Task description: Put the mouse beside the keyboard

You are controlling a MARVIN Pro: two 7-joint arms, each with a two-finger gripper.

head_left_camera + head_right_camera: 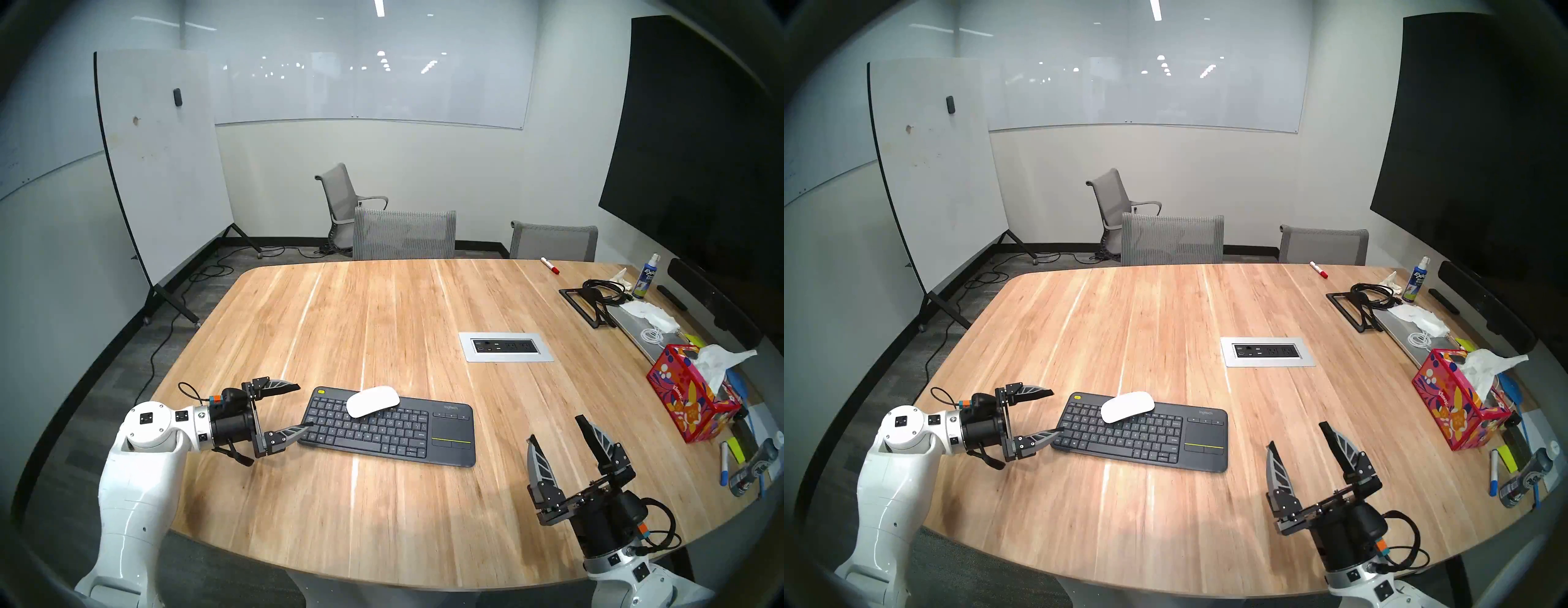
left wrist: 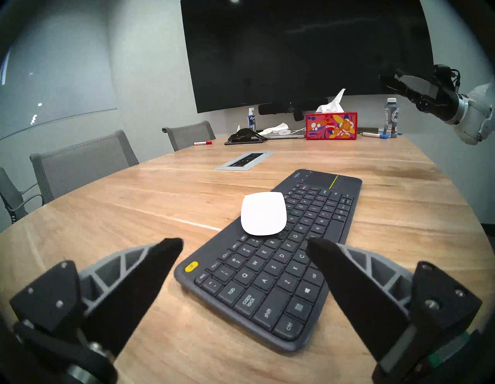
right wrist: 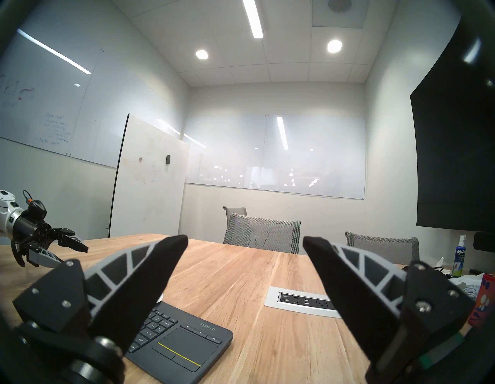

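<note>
Partly hidden in the right wrist view, the mouse lies on the far key rows of the keyboard, its long axis running roughly along the keyboard's length. Left gripper, wide open and empty, hovers at the keyboard's left end. Right gripper, open and empty, points upward near the bench front edge. Bare wood surrounds the keyboard.

mouse on keyboard, over far key rows, left of touchpad | keyboard on table, near front edge | left gripper just beside keyboard's left end | right gripper right of keyboard, well apart | outlet panel behind keyboard, to right | tissue box at table's right edge
</note>
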